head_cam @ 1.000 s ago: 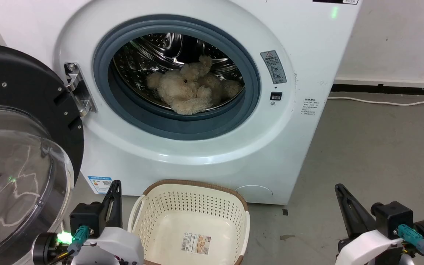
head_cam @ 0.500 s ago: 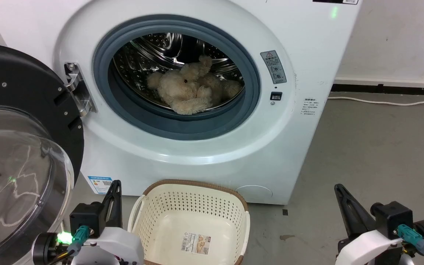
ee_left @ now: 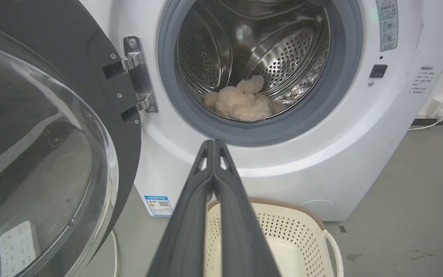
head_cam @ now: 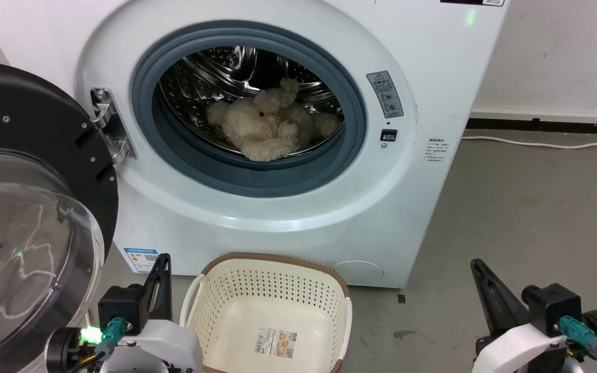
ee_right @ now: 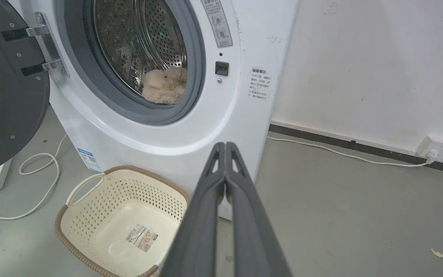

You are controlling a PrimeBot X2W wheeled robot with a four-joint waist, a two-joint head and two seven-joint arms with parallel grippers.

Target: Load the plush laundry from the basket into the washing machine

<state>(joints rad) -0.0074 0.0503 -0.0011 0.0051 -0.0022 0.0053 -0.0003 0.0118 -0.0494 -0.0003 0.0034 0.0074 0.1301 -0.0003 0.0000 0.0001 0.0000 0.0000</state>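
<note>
My left gripper (ee_left: 214, 145) was down low. Its two long fingers were pressed flat together, with nothing between them. My right gripper (ee_right: 225, 146) was the same, squeezed tight on nothing at all.

Between my two grippers, just ahead of them, sat the basket (head_cam: 272, 257). Nothing was in it but the sticker (head_cam: 276, 342) on its bottom. Off to the left of my left gripper hung the round door (head_cam: 24, 119), swung wide open.

Farther ahead, and higher than both grippers, stood the washing machine (head_cam: 278, 217). Past its grey rubber ring (head_cam: 257, 178), the teddy bear (head_cam: 259, 127) lay on the low part of the shiny drum (head_cam: 226, 67). All of the bear was inside, well away from my fingers.

I checked this against a moment before. Nothing had moved. My grippers were in the same spots, the bear lay the same way, and the basket sat where it had been.

I think that meant the loading was done, because the bear was out of the basket and in the machine. The door was not yet closed. If a move was left, I think it was that one, and my left gripper was the closer one to the door.
</note>
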